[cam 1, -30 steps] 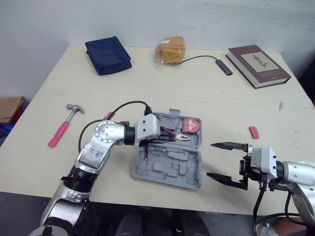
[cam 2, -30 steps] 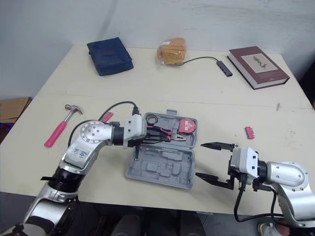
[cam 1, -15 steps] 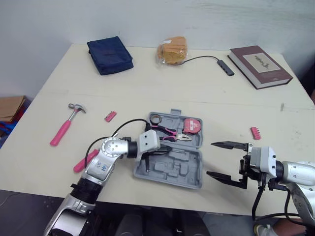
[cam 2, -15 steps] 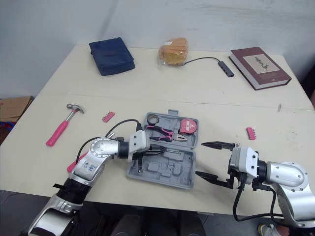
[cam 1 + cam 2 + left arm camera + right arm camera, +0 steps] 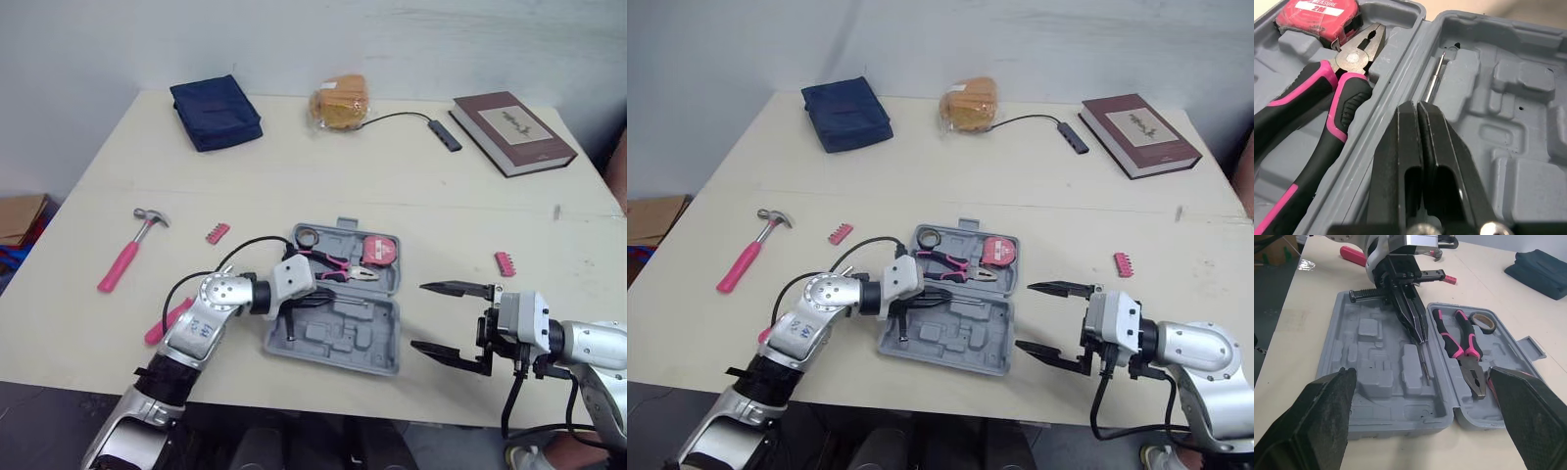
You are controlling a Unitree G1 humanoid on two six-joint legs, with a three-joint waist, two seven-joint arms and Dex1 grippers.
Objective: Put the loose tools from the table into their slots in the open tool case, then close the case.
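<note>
On the table [image 5: 392, 166], the tool case [image 5: 338, 338] lies open and partly filled, with my left gripper [image 5: 1418, 105] working inside it.
From the left: a hammer [image 5: 130, 251], a pink handle [image 5: 168, 321] I cannot identify beside my left arm, and a bit strip [image 5: 217, 233] lie loose on the table. The left gripper's fingers are pressed together, holding nothing, and push down on a thin screwdriver [image 5: 1434, 81] lying in the case's near half, whose other slots look empty. The far half holds a tape roll [image 5: 310, 237], pliers [image 5: 338, 266] and a tape measure [image 5: 380, 250]. My right gripper [image 5: 418, 317] hovers just right of the case, spread wide and holding nothing, and a second bit strip [image 5: 505, 263] lies beyond it. I judge the task about half done: the screwdriver needs seating, four loose pieces need fetching, and the lid is not yet closed.
</note>
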